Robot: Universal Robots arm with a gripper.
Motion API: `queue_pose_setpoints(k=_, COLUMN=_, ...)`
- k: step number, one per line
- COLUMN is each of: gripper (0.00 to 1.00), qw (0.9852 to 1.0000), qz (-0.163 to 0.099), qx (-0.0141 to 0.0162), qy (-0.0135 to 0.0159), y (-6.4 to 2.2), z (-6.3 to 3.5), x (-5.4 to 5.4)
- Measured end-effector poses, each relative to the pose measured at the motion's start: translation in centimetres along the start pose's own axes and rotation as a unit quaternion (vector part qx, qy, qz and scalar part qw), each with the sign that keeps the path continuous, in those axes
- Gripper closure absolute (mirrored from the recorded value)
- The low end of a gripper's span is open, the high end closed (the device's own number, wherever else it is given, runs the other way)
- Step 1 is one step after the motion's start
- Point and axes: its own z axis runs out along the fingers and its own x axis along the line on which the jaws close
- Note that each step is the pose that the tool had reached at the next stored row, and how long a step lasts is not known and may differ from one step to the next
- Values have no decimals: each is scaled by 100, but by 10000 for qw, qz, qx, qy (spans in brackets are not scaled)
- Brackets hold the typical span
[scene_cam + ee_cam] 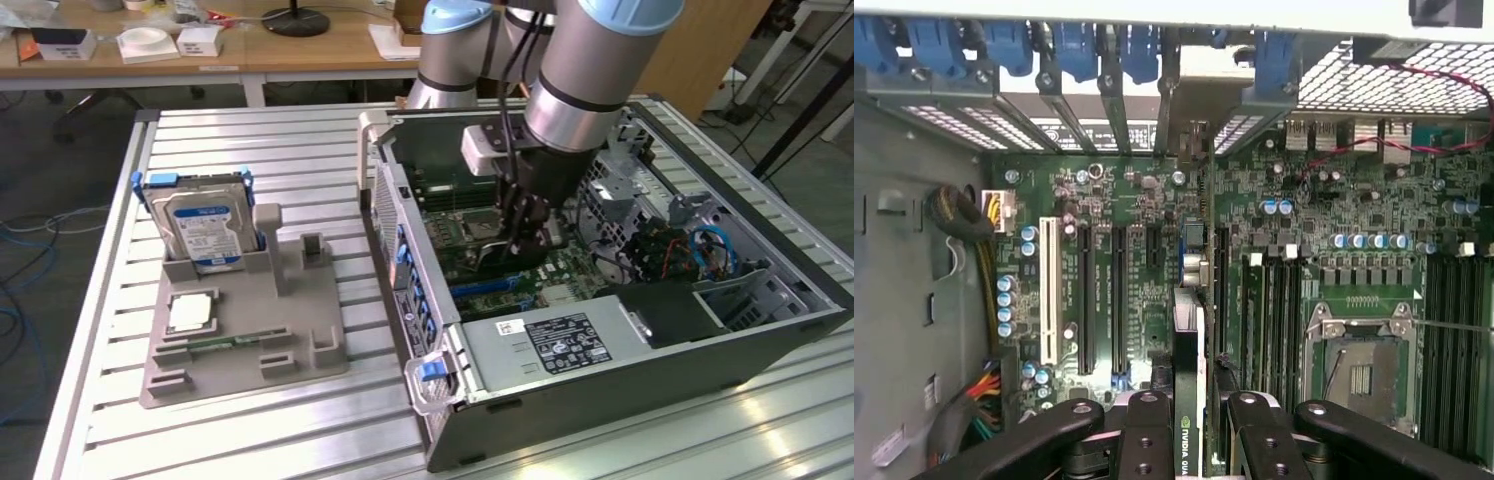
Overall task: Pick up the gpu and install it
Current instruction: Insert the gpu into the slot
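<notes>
Inside the open black computer tower case (747, 330), which lies on its side on the ribbed aluminium desk (267, 130), I have the arm's black gripper (525, 235) lowered over the green motherboard (1134, 200). In the wrist view the gripper (1194, 440) has its 2 fingers (1144, 440) pinching the gpu (1187, 380), a thin black card standing on edge. The card's long axis runs parallel to the long black expansion slots (1119, 300), and its far end points toward the case wall lined with blue bracket clips (1074, 50). It sits between 2 of those slots, in line with a short blue connector (1182, 265) ahead of it. I cannot tell whether its lower edge touches the board.

On the exterior view's left, well apart from the case, a grey moulded holder (314, 350) rests on the desk. It carries a silver hard drive with a blue-white label (200, 230) standing upright, a square silver processor chip (187, 312) and a narrow green memory stick (220, 343).
</notes>
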Motion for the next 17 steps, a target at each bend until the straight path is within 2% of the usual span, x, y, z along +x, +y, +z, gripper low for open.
queue_pose_setpoints(k=17, gripper=74, qw=10000, qz=0, qx=0, qy=-8, y=14, z=60, x=2)
